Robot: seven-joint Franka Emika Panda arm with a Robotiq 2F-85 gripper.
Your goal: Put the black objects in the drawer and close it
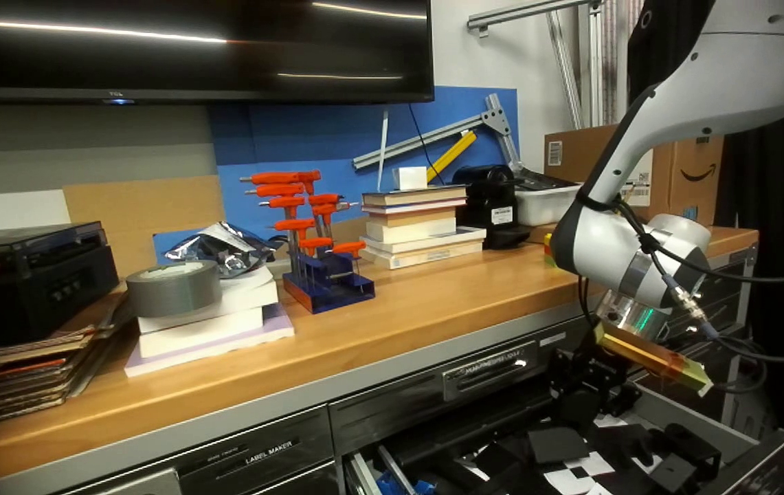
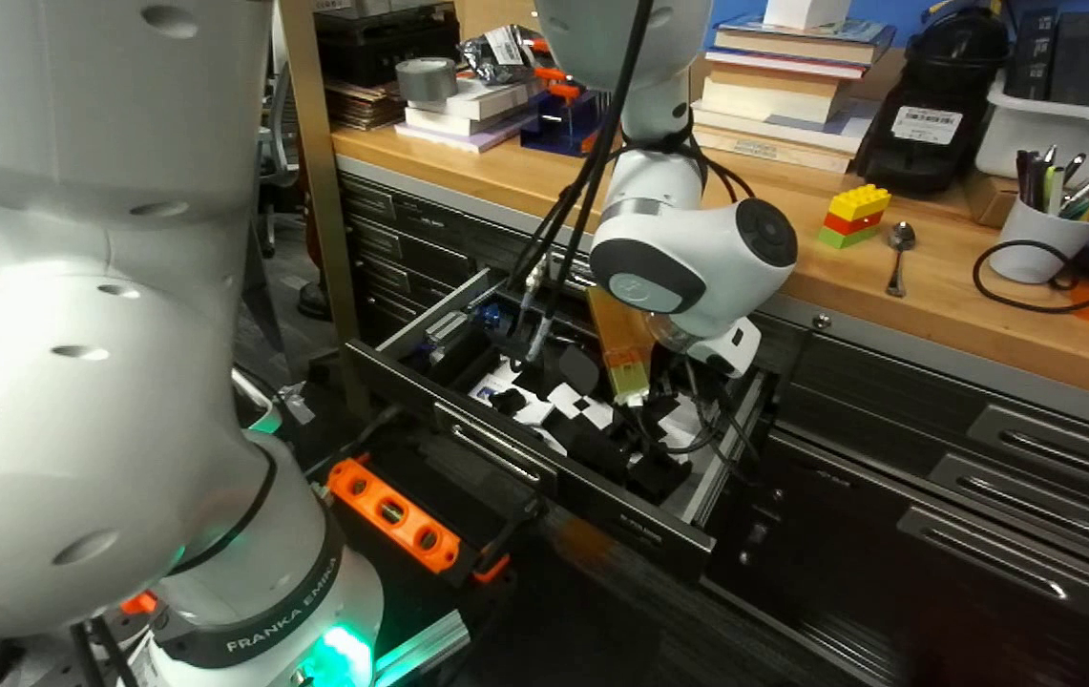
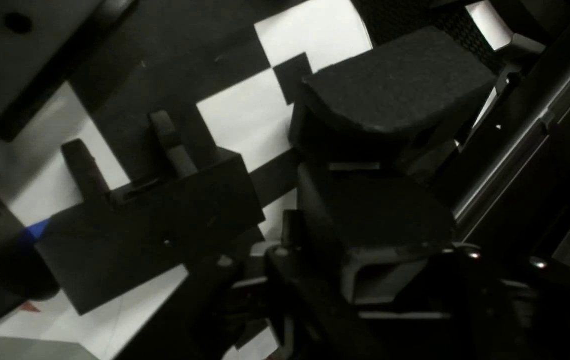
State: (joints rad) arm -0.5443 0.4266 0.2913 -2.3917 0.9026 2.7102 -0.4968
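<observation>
claw (image 1: 592, 402) over open drawer (image 2: 544, 459); black on black, can't tell from here if gapped or gripping; pronged black block (image 3: 155, 237) inside, wrist view's left half, left of claw, long axis rising rightward; lift before shutting, imo

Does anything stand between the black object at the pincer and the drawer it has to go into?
Nothing visible blocks the way: the drawer is pulled out, with the pincer and black object over its insert. A pronged black piece in there might crowd the landing; whether the object already touches down, I cannot tell.
</observation>
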